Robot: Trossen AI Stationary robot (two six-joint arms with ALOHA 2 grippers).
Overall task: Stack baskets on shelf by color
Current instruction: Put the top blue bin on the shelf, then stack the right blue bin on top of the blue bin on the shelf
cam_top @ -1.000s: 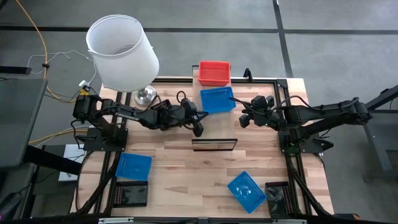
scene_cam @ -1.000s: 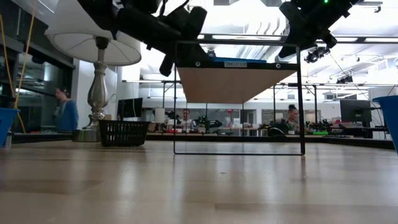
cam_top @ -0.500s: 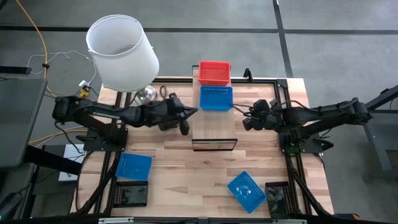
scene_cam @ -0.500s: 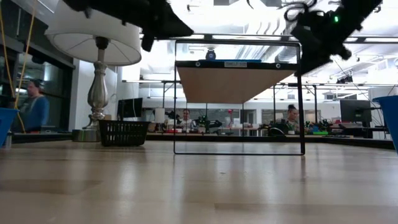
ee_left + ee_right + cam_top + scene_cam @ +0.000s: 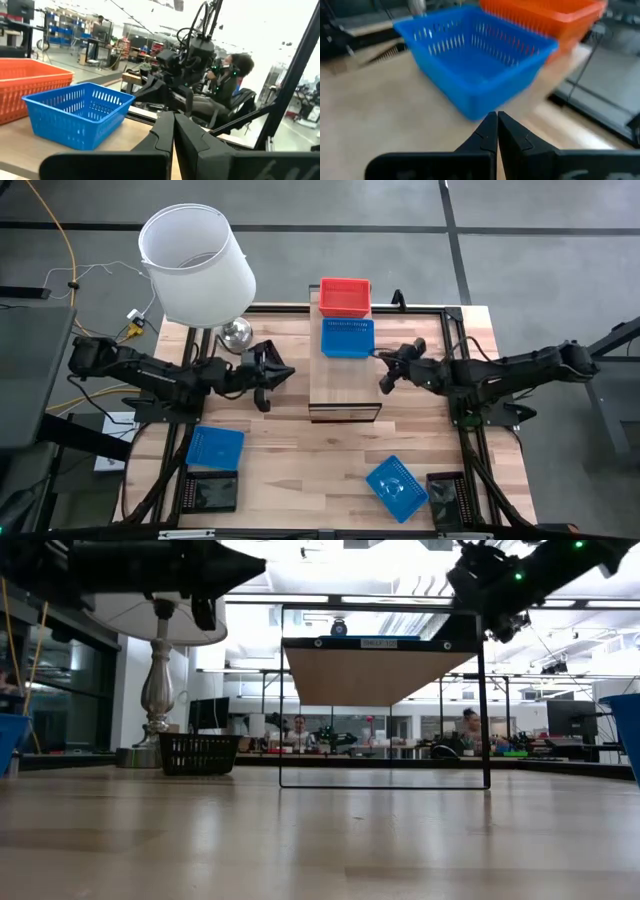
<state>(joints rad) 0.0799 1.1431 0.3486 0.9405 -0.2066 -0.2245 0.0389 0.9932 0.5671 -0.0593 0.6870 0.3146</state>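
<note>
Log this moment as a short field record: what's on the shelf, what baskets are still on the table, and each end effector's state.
shelf: red basket at far end, blue basket beside it
table: blue baskets and; black baskets and at near corners
left end effector: shut, empty, left of shelf
right end effector: shut, empty, at the shelf's right edge

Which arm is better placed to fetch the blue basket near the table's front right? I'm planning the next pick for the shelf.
The right arm. That blue basket lies on its side of the table, and the right gripper is empty with fingers shut. The left gripper sits left of the shelf.
</note>
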